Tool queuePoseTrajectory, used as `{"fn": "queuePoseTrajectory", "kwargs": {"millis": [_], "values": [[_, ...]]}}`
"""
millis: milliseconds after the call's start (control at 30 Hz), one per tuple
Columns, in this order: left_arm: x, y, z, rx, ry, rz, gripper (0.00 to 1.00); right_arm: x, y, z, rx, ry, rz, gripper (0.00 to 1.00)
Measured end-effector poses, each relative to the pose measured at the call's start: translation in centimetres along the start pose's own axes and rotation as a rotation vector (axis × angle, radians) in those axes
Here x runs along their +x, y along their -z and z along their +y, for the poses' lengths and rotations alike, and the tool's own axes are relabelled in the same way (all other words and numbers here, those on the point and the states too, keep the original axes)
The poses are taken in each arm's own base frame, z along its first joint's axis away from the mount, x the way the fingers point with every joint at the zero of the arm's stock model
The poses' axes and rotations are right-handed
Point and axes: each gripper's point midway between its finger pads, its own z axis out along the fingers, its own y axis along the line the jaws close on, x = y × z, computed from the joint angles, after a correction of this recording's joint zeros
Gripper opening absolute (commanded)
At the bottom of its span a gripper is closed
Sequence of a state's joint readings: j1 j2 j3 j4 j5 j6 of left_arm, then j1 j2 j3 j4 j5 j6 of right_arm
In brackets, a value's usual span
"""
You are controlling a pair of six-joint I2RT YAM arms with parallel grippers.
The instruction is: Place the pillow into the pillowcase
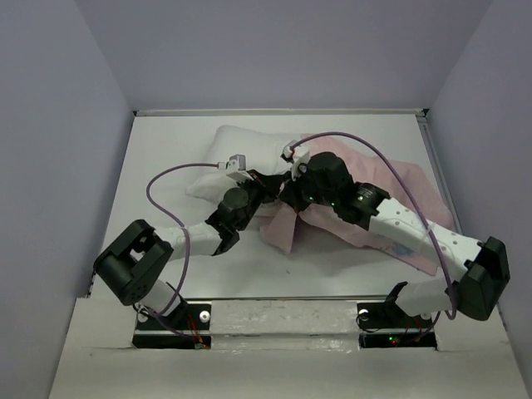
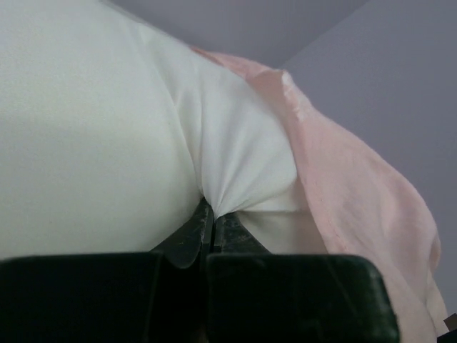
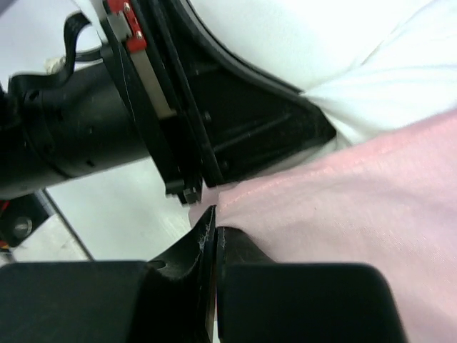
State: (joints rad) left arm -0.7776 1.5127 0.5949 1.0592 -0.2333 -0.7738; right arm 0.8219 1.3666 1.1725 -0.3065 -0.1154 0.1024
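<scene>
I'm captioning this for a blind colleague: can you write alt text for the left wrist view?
The left gripper is shut on a fold of the white pillow, which fills the frame's left. The pink pillowcase drapes over its right side.

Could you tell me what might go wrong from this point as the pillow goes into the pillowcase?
1. The left gripper pinches only a small pucker of the pillow, so the fabric might slip out when pulled.
2. The right gripper holds the pillowcase by a thin edge. If it has caught both layers, the opening may not spread.
3. The left arm sits right beside the right gripper, so they could collide.
</scene>
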Motion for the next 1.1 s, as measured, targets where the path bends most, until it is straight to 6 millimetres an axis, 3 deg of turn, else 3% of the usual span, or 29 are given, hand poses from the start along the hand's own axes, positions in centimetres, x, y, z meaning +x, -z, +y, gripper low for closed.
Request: {"fn": "queuePoseTrajectory", "kwargs": {"millis": [100, 200, 300, 367, 433, 500, 567, 733, 767, 800, 867, 900, 933, 967, 1000, 1100], "values": [[-1.5, 0.9, -1.5, 0.023, -0.028, -0.012, 0.95, -0.9, 2.5, 0.2, -0.010, -0.024, -0.054, 0.00], [-3.8, 2.1, -3.5, 0.046, -0.059, -0.034, 0.99, -1.8, 3.5, -1.0, 0.008, -0.052, -0.091, 0.00], [-7.5, 4.1, -5.6, 0.052, -0.112, -0.083, 0.99, -1.7, 3.4, -2.8, 0.044, -0.089, -0.093, 0.00], [-10.4, 5.6, -6.1, 0.019, -0.147, -0.125, 0.99, -1.3, 3.2, -3.5, 0.058, -0.102, -0.087, 0.00], [-13.4, 6.7, -5.3, -0.049, -0.176, -0.172, 0.99, -0.9, 3.0, -3.7, 0.063, -0.118, -0.083, 0.00], [-16.0, 7.5, -3.2, -0.149, -0.201, -0.222, 0.99, -0.6, 3.0, -3.6, 0.062, -0.132, -0.084, 0.00], [-17.9, 8.5, 0.7, -0.290, -0.226, -0.269, 0.99, 0.1, 3.2, -3.6, 0.062, -0.146, -0.085, 0.00], [-18.2, 10.8, 13.5, -0.631, -0.241, -0.246, 0.99, 1.3, 3.6, -3.9, 0.072, -0.177, -0.079, 0.00], [-18.0, 11.0, 14.9, -0.669, -0.236, -0.237, 0.99, 1.3, 3.6, -3.9, 0.073, -0.178, -0.079, 0.00], [-17.4, 11.1, 16.4, -0.704, -0.229, -0.212, 0.98, 1.3, 3.6, -4.0, 0.075, -0.182, -0.080, 0.00], [-16.4, 10.9, 17.6, -0.708, -0.214, -0.173, 0.77, 1.2, 3.7, -4.1, 0.077, -0.184, -0.081, 0.00], [-16.1, 10.4, 17.6, -0.690, -0.202, -0.158, 0.57, 1.2, 3.6, -4.2, 0.077, -0.185, -0.080, 0.00], [-15.7, 9.3, 17.5, -0.649, -0.190, -0.143, 0.09, 1.2, 3.6, -4.2, 0.077, -0.186, -0.080, 0.00], [-15.5, 8.8, 17.4, -0.626, -0.175, -0.136, 0.00, 1.2, 3.5, -4.2, 0.075, -0.186, -0.080, 0.00], [-14.8, 7.6, 16.8, -0.562, -0.159, -0.110, 0.00, 1.1, 3.3, -4.2, 0.074, -0.187, -0.075, 0.00], [-13.2, 6.2, 14.5, -0.455, -0.155, -0.085, 0.00, 0.9, 1.9, -4.4, 0.065, -0.194, -0.050, 0.00]]}}
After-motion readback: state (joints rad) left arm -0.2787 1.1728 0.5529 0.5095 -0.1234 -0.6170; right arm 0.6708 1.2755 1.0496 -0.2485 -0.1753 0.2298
